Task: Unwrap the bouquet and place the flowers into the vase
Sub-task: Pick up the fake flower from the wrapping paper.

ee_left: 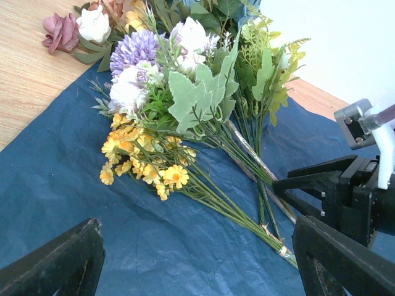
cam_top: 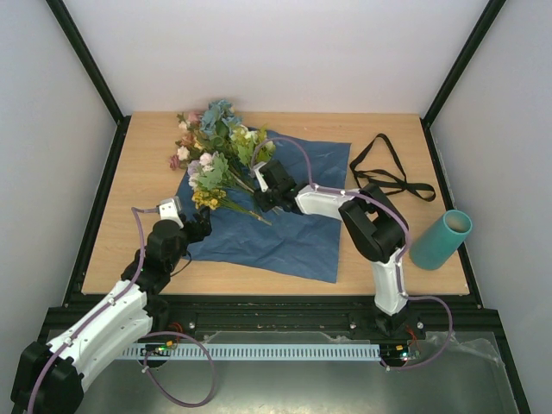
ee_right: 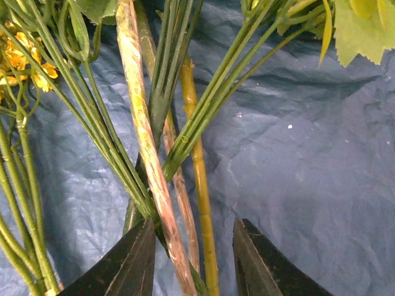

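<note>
My right gripper [ee_right: 194,227] stands partly apart astride the green stems [ee_right: 185,123] of the mixed artificial flowers [ee_left: 179,92] on dark blue crumpled paper [ee_right: 308,172]. My left gripper [ee_left: 197,246] gapes wide.

flowers [ee_right: 144,142] cut off above — most blooms out of frame, right gripper [ee_right: 194,223] cropped at bottom edge

flowers [cam_top: 216,155] on paper [cam_top: 293,237], ribbon [cam_top: 392,172] right of it, vase [cam_top: 441,240] at right edge
</note>
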Motion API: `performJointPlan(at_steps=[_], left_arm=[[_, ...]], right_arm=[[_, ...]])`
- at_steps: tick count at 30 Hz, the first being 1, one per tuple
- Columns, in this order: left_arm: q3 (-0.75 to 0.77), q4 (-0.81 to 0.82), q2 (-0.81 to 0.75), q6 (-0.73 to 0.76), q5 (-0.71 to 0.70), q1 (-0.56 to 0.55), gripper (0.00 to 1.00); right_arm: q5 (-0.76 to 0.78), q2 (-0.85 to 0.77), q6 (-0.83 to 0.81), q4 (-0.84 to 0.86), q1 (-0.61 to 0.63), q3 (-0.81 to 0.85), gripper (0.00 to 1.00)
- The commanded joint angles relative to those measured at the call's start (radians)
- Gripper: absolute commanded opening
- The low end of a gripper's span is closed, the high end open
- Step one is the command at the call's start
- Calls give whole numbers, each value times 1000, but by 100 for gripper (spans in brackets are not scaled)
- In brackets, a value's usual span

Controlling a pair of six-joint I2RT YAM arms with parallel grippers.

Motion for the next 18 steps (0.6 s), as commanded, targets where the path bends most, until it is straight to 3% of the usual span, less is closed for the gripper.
performJointPlan(at_steps=[1,6,13,18], left_arm=[[-4,0,-8,-6,-13,4,85],[-6,1,-7,-6,-10,4,85],[-4,6,-4,-5,-1,4,85],[-3,3,-6,-4,-2,4,85]], right_arm=[[27,38,-21,-44,5,54,32],[17,67,-26,-60,6,90,27],[-49,65,-49,-70,5,102,8],[-52,23,-47,-50,6,87,1]])
